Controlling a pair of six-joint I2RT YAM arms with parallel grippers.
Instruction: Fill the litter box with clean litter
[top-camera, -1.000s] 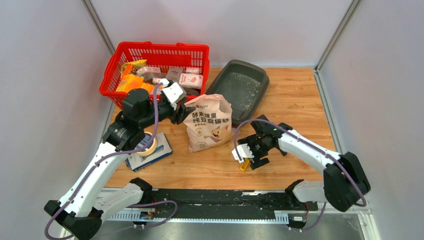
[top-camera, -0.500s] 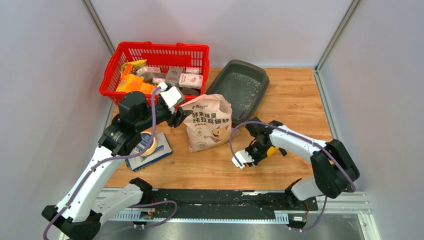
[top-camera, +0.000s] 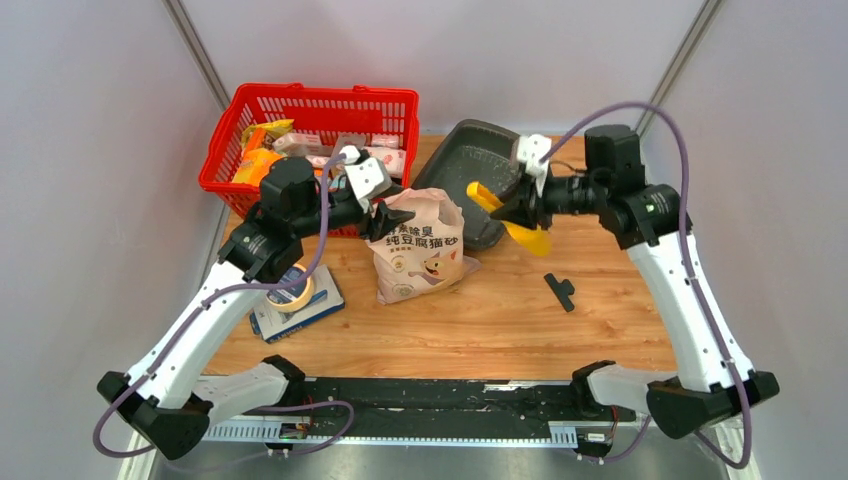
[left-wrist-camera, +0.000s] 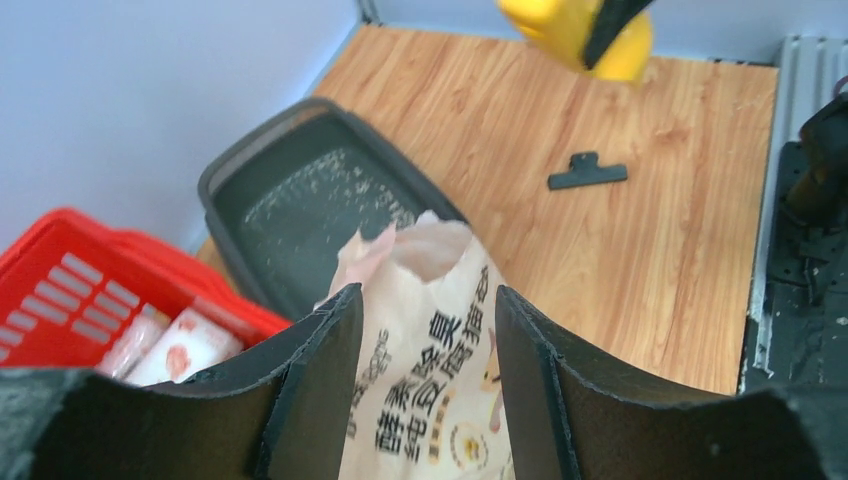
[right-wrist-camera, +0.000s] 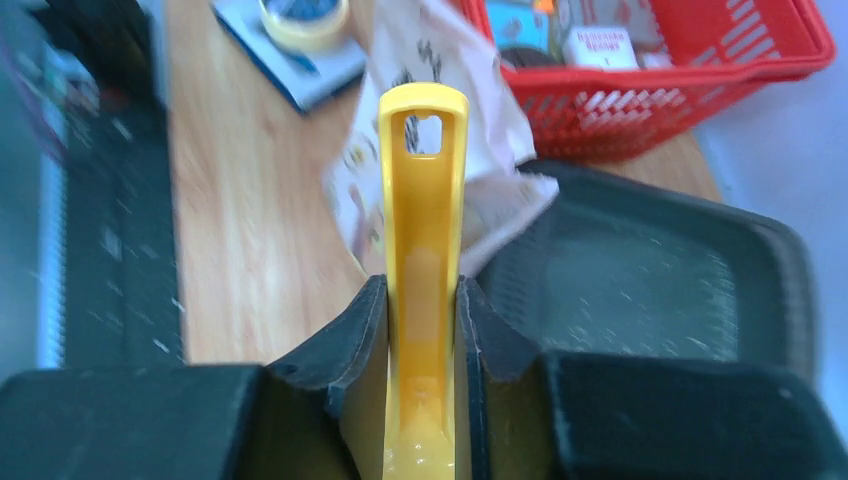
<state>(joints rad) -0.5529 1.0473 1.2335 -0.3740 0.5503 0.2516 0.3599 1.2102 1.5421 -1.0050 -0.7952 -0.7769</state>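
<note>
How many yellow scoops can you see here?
1. The yellow scoop is clamped in the right gripper, held up near the grey tray. More could lie hidden in the crowded red basket.

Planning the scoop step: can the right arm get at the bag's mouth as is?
Probably yes. The right gripper, shut on the scoop, hangs just right of the upright bag with nothing between. The left gripper, open, flanks the bag's top, so room looks tight.

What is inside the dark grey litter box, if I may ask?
A thin scatter of pale litter on the litter box floor. The right gripper and yellow scoop hide part of its right side from above.
</note>
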